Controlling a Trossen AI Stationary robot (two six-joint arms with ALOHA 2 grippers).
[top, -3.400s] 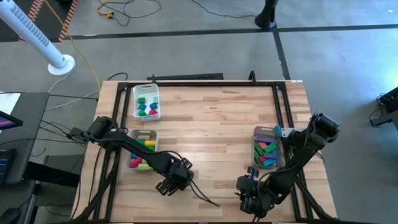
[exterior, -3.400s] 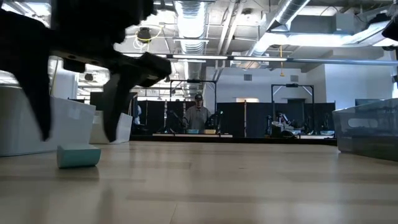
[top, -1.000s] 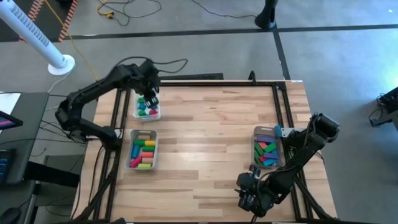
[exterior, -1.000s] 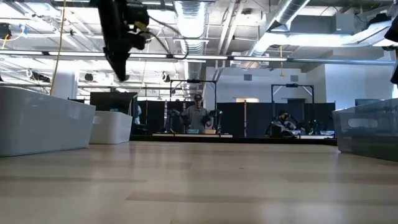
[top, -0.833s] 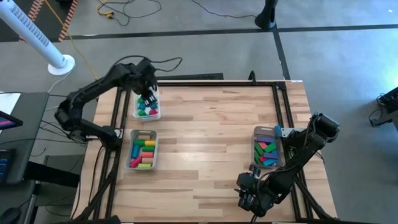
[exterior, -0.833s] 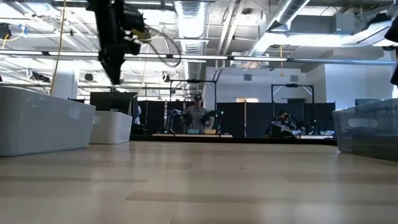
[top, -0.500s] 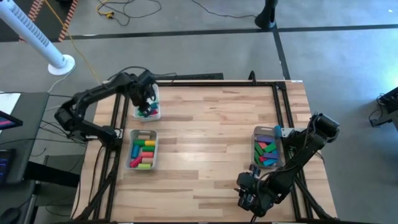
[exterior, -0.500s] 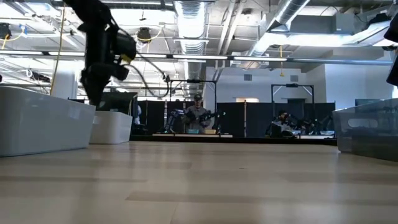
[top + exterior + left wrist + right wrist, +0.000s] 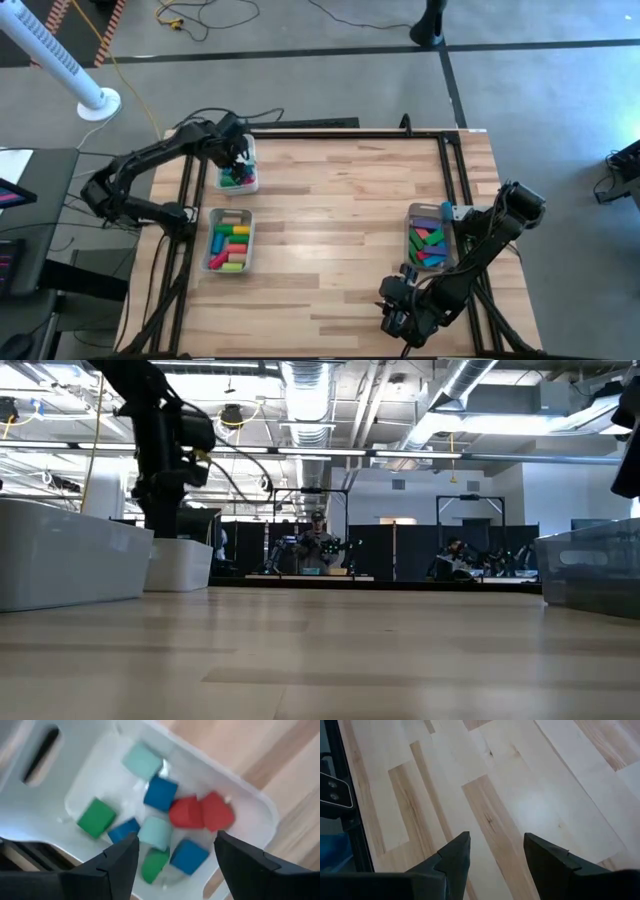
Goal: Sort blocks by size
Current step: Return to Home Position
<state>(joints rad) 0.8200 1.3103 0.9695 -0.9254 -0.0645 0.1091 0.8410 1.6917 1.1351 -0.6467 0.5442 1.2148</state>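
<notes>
The blocks lie in three clear bins. My left gripper point(image 9: 232, 160) hangs open, pointing steeply down, over the far-left bin point(image 9: 240, 185). In the left wrist view its fingers point(image 9: 122, 862) stand apart above small blocks on the bin's floor: a teal one point(image 9: 155, 831) lies between two blue ones point(image 9: 161, 794), and there are also red ones point(image 9: 200, 812) and green ones point(image 9: 96, 817). Nothing is between the fingers. My right gripper point(image 9: 398, 322) waits open over bare wood point(image 9: 510, 815) near the table's front edge.
A second bin point(image 9: 229, 240) with longer pink, yellow, green and red blocks stands nearer on the left. A third bin point(image 9: 430, 238) of larger blocks stands at the right, beside the right arm. A black frame point(image 9: 330, 130) runs along the table's edges. The middle is bare wood.
My left gripper has come down from high above the far-left bin to just over its blocks, drifting a little toward the table's left edge. My right arm has kept still.
</notes>
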